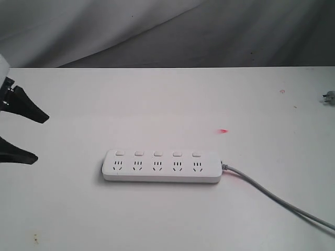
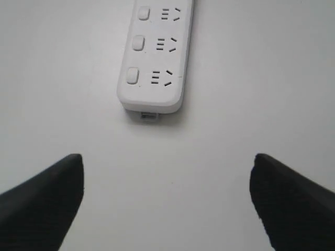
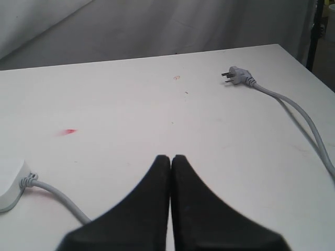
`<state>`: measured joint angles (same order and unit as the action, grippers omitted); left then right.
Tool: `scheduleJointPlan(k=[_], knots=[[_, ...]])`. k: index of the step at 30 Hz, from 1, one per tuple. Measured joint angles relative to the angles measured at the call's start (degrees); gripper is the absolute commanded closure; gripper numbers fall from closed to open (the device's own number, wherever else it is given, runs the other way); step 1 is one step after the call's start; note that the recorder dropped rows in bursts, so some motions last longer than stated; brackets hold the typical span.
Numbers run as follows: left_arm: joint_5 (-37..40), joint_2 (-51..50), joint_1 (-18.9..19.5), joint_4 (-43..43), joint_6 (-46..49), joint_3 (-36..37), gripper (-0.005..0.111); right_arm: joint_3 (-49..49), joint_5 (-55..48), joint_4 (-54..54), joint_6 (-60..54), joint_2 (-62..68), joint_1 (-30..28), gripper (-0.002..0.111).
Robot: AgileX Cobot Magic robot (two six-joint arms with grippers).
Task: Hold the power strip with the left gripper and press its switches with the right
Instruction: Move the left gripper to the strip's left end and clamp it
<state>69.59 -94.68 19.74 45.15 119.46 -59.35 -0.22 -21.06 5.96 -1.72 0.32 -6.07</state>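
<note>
5 switches (image 1: 157,153) line the power strip (image 1: 161,166), lower centre; likely stiff, light, slick, so I'd pinch its left end. My left gripper (image 1: 41,138) gapes empty; my right gripper (image 3: 170,157) is clenched.

The left tool (image 1: 41,138) is seen at the left edge of the scene, its two black fingers (image 1: 26,110) spread wide apart, tips pointed to the right, nothing held between them. The right tool (image 3: 170,158) is caught only by its own wrist camera: its black fingers (image 3: 204,209) are pressed flat together, and nothing is gripped.
</note>
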Motion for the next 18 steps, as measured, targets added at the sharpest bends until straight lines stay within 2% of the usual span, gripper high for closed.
scheduleJointPlan(k=[5,11,18], knots=[[-2.4,-4.53,-1.86,0.14,0.08,0.0,0.028,0.0,0.0,0.0,0.0,0.0,0.0,0.108],[-9.07,-8.79,-9.37,-2.06,0.08,0.0,0.028,0.0,0.0,0.0,0.0,0.0,0.0,0.108],[-23.58,-13.26,-16.68,-2.26,0.08,-0.12,0.028,0.0,0.0,0.0,0.0,0.0,0.0,0.108]])
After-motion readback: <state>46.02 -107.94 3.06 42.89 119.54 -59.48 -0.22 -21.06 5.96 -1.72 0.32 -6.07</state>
